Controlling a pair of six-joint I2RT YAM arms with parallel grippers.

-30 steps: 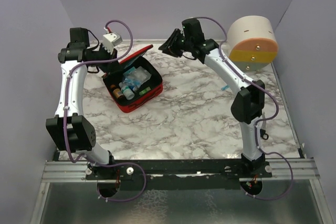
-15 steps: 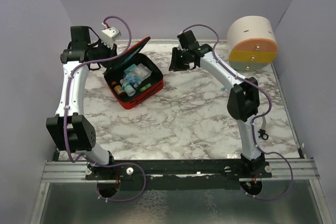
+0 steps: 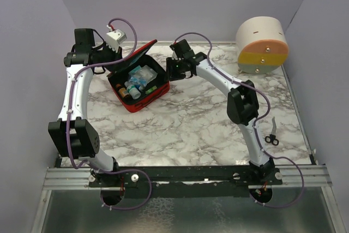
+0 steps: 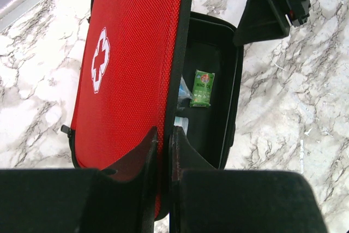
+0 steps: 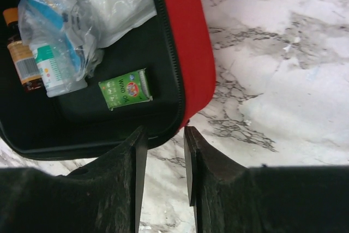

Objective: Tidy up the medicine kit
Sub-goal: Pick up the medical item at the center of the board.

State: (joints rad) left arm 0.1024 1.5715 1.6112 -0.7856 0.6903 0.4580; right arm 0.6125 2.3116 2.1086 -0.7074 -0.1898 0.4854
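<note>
Both arms reach forward, the left gripping, the right hovering

The white-and-black left arm [image 3: 73, 88] rises from its base and bends right at the wrist; its black two-finger left gripper [image 4: 162, 132] is clamped tight on the lid edge of the red fabric medicine kit [image 4: 131, 64]; the white-and-black right arm [image 3: 215, 77] stretches far to the left; its black right gripper [image 5: 163, 135] angles down, jaws narrowly parted, holding nothing.

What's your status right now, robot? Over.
Left gripper shut on lid, holding it up. Right gripper open, empty, at medicine kit rim. Kit open, items inside. Scissors lie apart, near right arm's base.
</note>
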